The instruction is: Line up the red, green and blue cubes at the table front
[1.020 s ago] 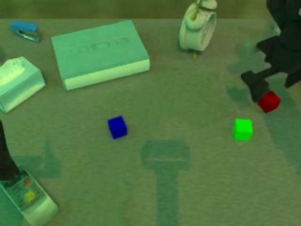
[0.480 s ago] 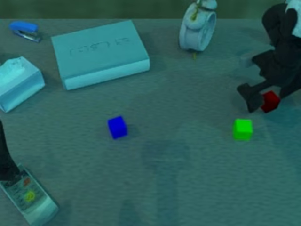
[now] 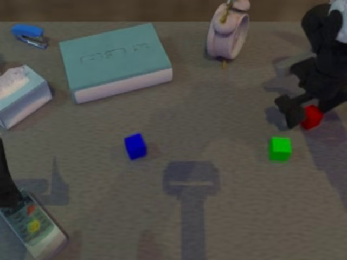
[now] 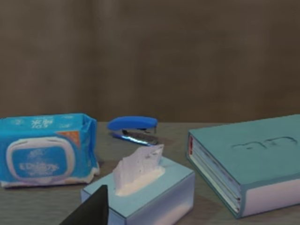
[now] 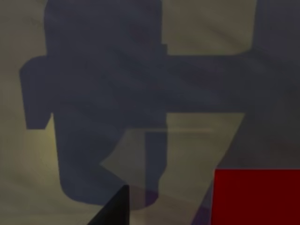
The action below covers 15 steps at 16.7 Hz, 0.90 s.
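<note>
The red cube (image 3: 313, 118) lies at the right side of the table (image 3: 217, 216), with my right gripper (image 3: 307, 112) lowered around it. One dark finger (image 3: 293, 112) stands just left of the cube with a small gap; the other finger is hidden under the arm. In the right wrist view the red cube (image 5: 256, 197) sits beside one fingertip (image 5: 117, 208), not touching it. The green cube (image 3: 280, 148) rests a little nearer the front. The blue cube (image 3: 135, 146) lies left of centre. My left gripper (image 3: 6, 189) is parked at the left edge.
A teal book (image 3: 114, 60), a white alarm clock (image 3: 228, 33) and a blue stapler (image 3: 28, 35) stand along the back. A tissue box (image 3: 21, 95) and a remote (image 3: 33, 227) are at the left. A blue wipes pack (image 4: 44, 150) shows in the left wrist view.
My right arm has shifted slightly and come down, so its finger now sits lower beside the red cube. The three cubes and the left arm have not moved.
</note>
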Motion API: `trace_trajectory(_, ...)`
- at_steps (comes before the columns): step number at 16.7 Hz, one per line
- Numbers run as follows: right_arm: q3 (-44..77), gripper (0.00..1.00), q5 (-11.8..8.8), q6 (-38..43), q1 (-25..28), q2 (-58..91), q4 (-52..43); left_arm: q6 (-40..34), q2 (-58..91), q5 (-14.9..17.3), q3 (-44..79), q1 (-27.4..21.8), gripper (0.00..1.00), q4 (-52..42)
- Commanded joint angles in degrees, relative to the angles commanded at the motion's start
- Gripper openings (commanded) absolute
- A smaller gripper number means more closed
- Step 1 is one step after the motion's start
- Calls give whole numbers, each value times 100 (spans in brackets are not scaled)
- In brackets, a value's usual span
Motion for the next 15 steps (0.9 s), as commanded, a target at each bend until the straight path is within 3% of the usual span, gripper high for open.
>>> trace_trajectory(5, 0, 2, 0, 0, 0, 0, 0, 0, 0, 0, 0, 0, 100, 0)
trace_trajectory(15, 72, 0, -70, 48, -3, -237, -104, 0, 0, 0, 0, 0, 100, 0)
